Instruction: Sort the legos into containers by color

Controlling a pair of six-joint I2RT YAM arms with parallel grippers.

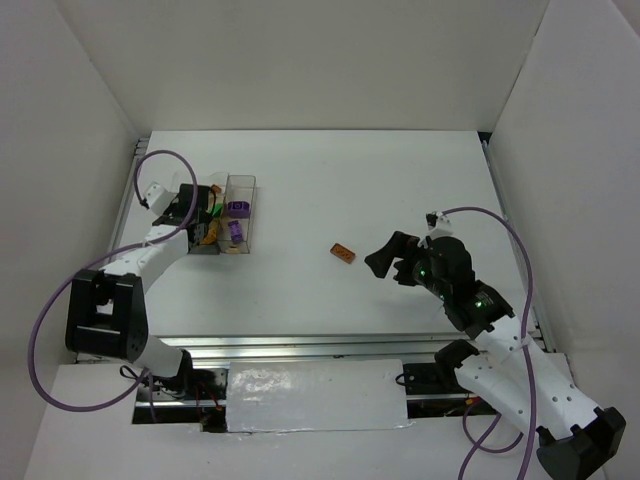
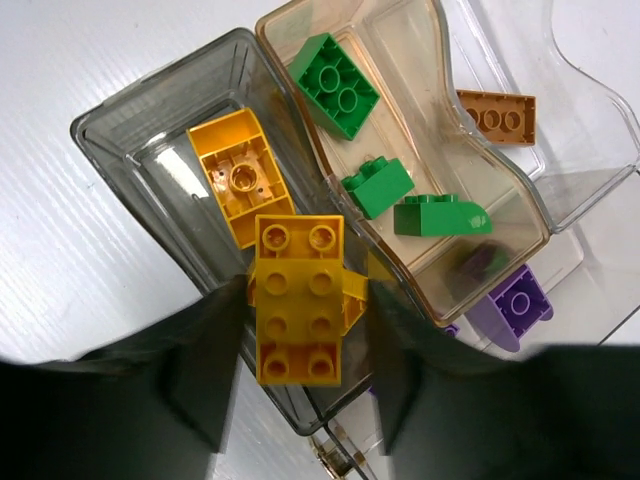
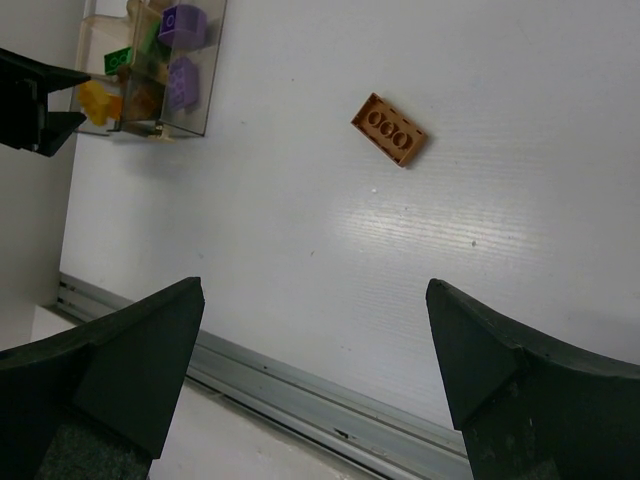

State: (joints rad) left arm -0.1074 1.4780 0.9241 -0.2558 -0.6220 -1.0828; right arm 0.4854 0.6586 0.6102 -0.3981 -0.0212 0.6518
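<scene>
My left gripper point(image 2: 308, 300) hangs over the clear joined containers point(image 2: 100, 135) and is opening around a yellow brick point(image 2: 298, 262) above the near end of the left bin. That bin holds a yellow-orange brick point(image 2: 240, 178). The middle bin holds three green bricks point(image 2: 336, 85). The far bin holds an orange-brown brick point(image 2: 497, 117) and a separate bin holds purple bricks point(image 2: 520, 300). One orange-brown brick point(image 1: 343, 252) lies alone mid-table and also shows in the right wrist view point(image 3: 389, 128). My right gripper point(image 3: 313, 290) is open and empty, above the table just right of it point(image 1: 388, 262).
The containers point(image 1: 240, 185) stand at the table's left under my left gripper point(image 1: 205, 215). White walls enclose the table on three sides. A metal rail point(image 3: 300, 385) runs along the near edge.
</scene>
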